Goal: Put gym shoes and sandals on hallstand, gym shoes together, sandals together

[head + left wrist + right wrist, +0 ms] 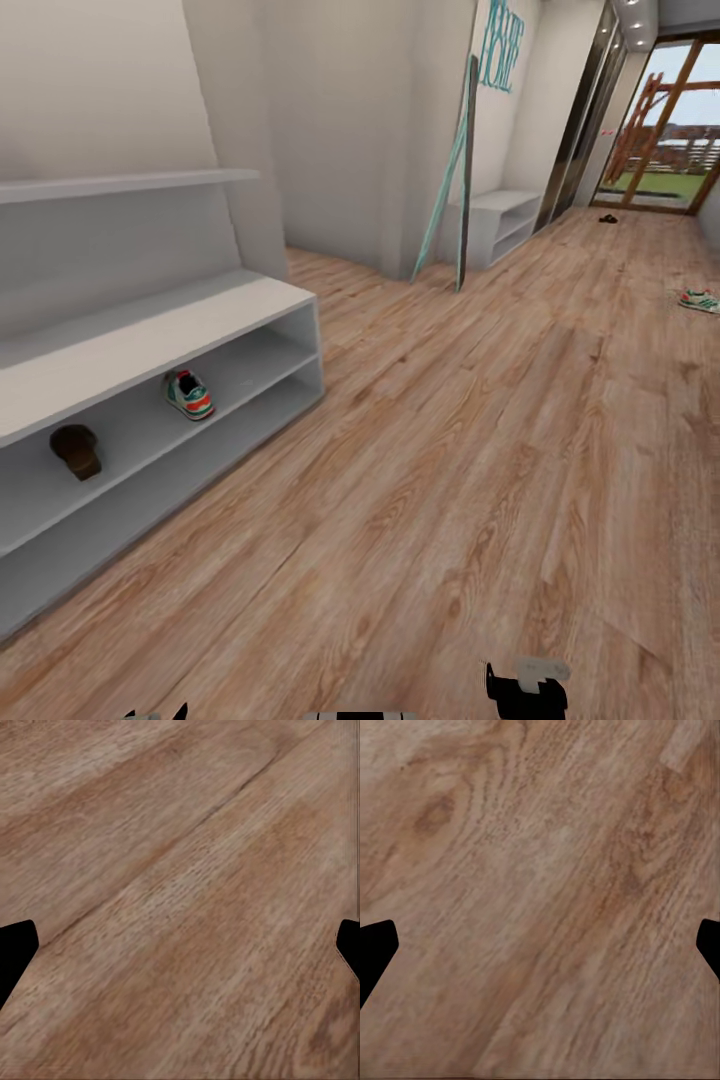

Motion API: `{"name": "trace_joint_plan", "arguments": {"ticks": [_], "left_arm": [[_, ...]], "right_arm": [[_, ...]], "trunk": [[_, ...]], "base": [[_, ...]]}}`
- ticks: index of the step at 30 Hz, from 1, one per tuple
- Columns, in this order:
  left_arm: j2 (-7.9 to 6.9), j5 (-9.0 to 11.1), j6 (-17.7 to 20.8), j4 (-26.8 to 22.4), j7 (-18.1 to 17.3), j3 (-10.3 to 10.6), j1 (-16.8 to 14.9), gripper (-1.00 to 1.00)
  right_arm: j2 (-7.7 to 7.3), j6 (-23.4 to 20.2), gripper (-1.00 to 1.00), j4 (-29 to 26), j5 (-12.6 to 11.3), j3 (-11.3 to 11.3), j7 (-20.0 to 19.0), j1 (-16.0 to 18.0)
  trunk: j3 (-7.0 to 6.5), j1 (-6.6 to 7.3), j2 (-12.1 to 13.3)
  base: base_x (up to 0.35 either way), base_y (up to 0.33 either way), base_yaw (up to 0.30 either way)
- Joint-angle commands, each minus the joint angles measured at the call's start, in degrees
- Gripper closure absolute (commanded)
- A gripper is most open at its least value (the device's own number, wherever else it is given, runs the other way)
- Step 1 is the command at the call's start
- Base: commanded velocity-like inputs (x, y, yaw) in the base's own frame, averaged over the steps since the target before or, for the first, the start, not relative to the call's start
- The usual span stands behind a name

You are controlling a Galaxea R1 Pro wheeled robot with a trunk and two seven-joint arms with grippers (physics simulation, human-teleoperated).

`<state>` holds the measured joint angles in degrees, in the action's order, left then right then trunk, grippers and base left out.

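Observation:
The hallstand (150, 340) runs along the left wall. On its upper open shelf stand one gym shoe (188, 394) and, further left, one brown sandal (77, 450), well apart from each other. The other gym shoe (698, 300) lies on the corridor floor (450, 480) at the far right. A small dark sandal (608, 218) lies far off near the glass door. My left gripper (180, 952) is open over bare planks, holding nothing. My right gripper (540, 952) is also open over bare floor, and part of that arm (525, 690) shows at the picture's lower edge.
A thin grey wall shelf (130, 185) hangs above the hallstand. A tall teal-edged board (458, 170) leans against the wall corner ahead, with a second low grey cabinet (505, 222) behind it. The corridor ends at a glass door (665, 130).

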<state>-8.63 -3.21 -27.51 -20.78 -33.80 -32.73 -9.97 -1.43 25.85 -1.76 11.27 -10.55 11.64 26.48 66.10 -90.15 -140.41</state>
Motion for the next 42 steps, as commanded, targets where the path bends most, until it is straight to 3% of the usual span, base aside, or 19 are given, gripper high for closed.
{"name": "trace_joint_plan", "arguments": {"ticks": [1, 35, 42], "left_arm": [[0.02, -0.3, -0.2, 0.0, -0.4, -0.5, 0.0, -1.00], [0.02, -0.2, -0.2, 0.0, -0.4, -0.6, 0.0, -1.00], [0.04, -0.3, -0.2, 0.0, -0.4, -0.6, 0.0, -1.00]], "right_arm": [[-0.02, 0.1, -1.00, 0.1, 0.6, -0.4, 0.2, 0.1], [0.02, 0.1, -1.00, 0.0, 0.6, -0.4, 0.2, 0.0], [0.02, 0.1, -1.00, 0.0, 0.6, -0.4, 0.2, 0.0]], "trunk": [[0.04, 0.01, 0.0], [0.04, 0.01, 0.0], [0.04, 0.01, 0.0]], "base": [[0.000, 0.000, -0.267], [0.000, 0.000, -0.267], [0.000, 0.000, -0.117]]}}
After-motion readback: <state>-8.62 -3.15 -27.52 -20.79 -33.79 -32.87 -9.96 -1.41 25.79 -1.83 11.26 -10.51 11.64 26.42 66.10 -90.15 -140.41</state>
